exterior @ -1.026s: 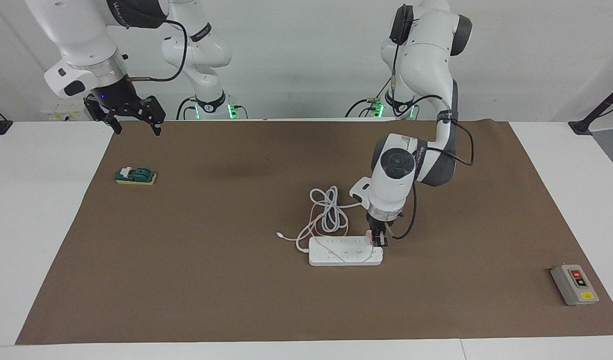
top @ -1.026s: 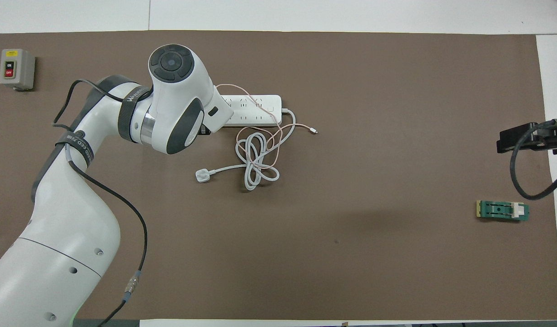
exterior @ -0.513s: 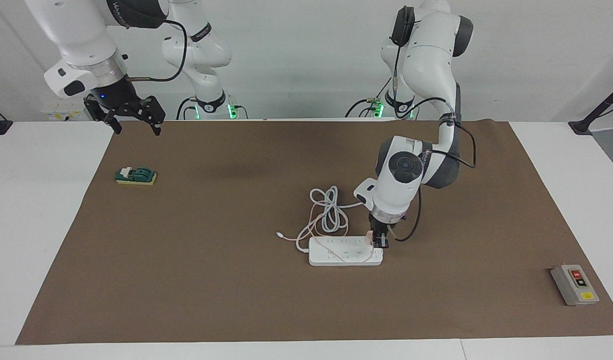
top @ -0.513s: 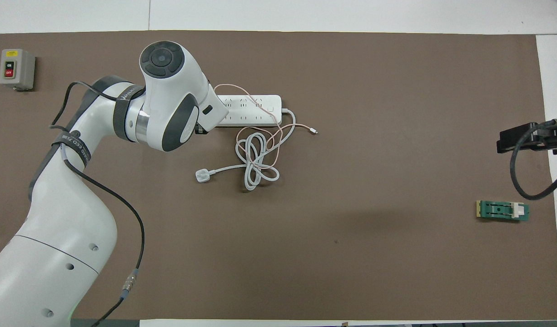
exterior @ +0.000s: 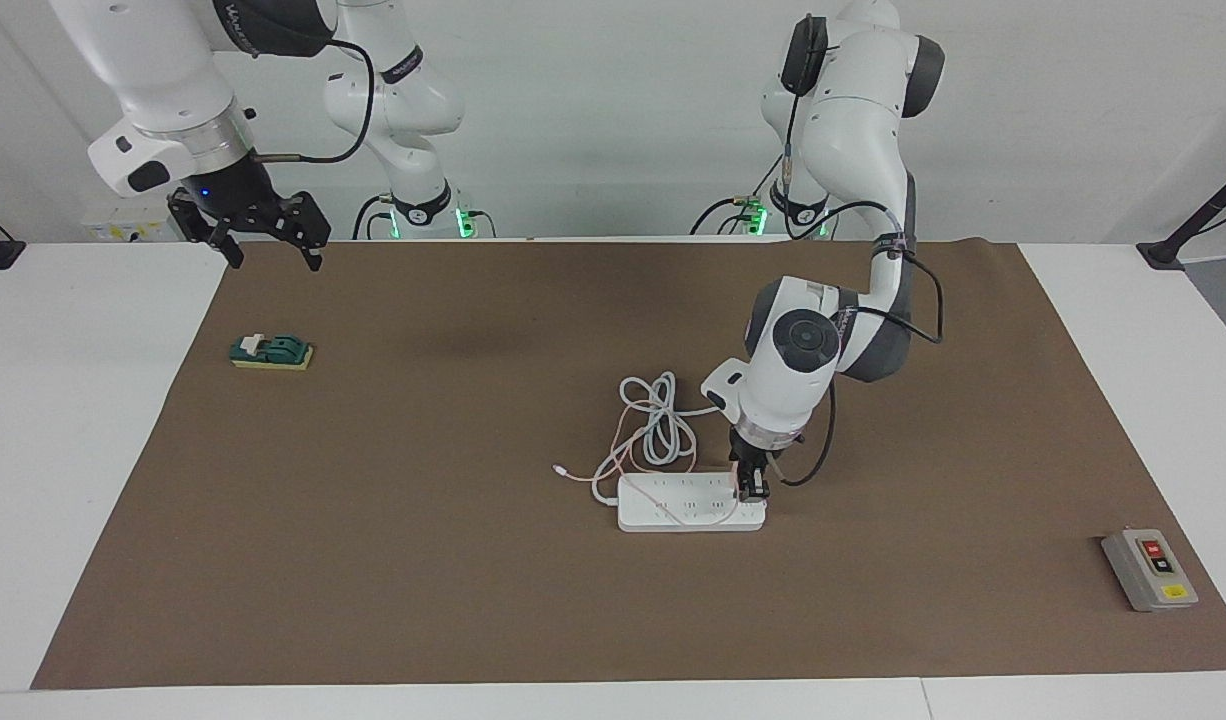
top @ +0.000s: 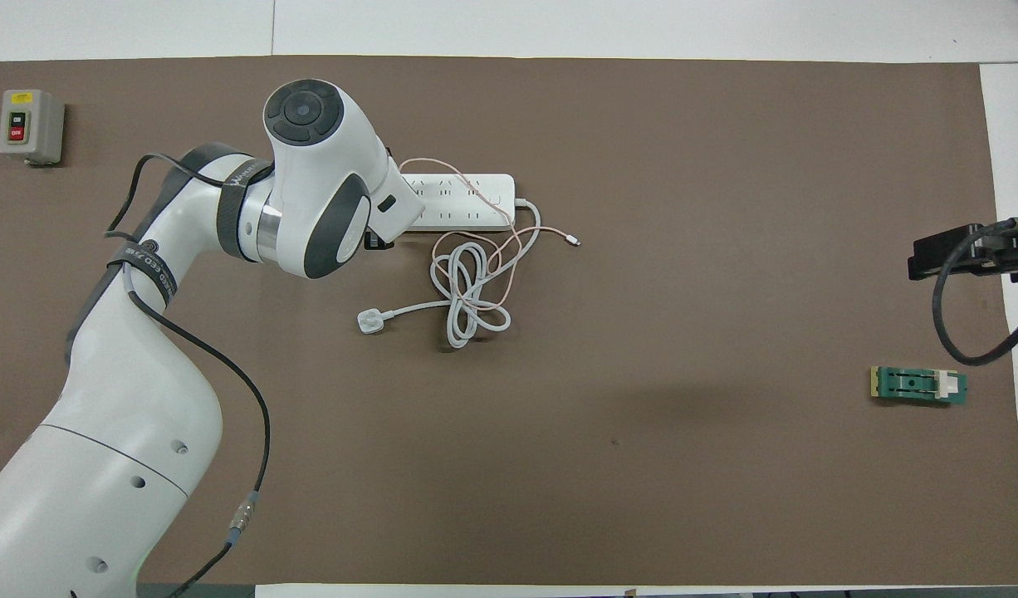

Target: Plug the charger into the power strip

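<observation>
The charger (exterior: 739, 478) is seen standing at the end of the power strip (exterior: 689, 502) toward the left arm's end of the table, its thin pink cable (exterior: 628, 430) trailing over the strip to the coiled white cord (exterior: 658, 425). The left gripper (exterior: 752, 487) is down around it; its wrist has shifted slightly since a second ago, and whether its fingers are apart or clamped cannot be told. A release is judged likely, so the plug may already be seated. The right gripper (exterior: 266, 243) is held waiting, fingers apart, above the mat's edge, near the green block (exterior: 271, 352).
</observation>
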`<state>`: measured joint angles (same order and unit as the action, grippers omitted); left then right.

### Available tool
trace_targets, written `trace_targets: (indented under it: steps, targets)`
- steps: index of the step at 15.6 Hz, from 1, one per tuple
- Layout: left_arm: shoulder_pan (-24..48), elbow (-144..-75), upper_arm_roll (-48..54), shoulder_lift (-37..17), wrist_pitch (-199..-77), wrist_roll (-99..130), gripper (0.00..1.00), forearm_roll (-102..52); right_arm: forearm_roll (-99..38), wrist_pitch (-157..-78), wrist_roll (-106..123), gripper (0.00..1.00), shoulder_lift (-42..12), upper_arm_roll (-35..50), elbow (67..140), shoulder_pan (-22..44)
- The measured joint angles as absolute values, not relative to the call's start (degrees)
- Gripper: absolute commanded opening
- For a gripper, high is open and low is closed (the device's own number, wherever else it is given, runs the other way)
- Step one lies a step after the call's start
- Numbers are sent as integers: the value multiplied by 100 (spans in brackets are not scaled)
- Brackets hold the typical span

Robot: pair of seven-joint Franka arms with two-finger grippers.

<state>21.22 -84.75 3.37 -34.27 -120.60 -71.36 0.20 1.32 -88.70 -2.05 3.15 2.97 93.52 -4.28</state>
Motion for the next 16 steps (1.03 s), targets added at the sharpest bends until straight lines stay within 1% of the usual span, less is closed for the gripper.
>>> trace_targets:
  steps: [3, 7, 10, 12, 16]
  targets:
    - [1995, -8415, 332, -3238, -12043, -7136, 100, 0, 132, -8870, -205, 100, 316, 297, 9352, -428]
    - [1725, -8492, 322, -2741, -11831, -7006, 100, -126, 131, -8870, -205, 100, 316, 297, 9352, -427]
    - [1504, -8556, 308, -2354, -11427, -6646, 100, -260, 129, -8859, -205, 100, 316, 300, 9352, -427]
    - [1389, -8554, 302, -2034, -11012, -6148, 100, -267, 129, -8855, -205, 100, 317, 302, 9352, -426]
    - [1252, -8561, 280, -1222, -10346, -4977, 100, -270, 129, -8850, -187, 100, 318, 303, 9352, -426]
